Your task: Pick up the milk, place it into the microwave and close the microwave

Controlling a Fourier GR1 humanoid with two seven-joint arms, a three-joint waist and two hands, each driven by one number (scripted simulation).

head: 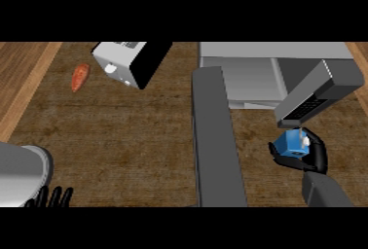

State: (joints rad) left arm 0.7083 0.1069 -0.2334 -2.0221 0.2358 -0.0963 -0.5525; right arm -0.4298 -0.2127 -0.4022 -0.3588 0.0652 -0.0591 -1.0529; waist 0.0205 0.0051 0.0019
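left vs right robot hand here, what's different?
Pose: the left robot hand has straight fingers and holds nothing; the right robot hand curls round the blue milk. Place: left robot hand at the lower-left edge, only fingers showing; right robot hand just below the microwave keypad. Both are black.

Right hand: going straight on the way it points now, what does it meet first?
The right hand, curled round the milk carton, points up the view. First in line seems to be the microwave's dark keypad panel, just beyond the carton, though depth is unclear.
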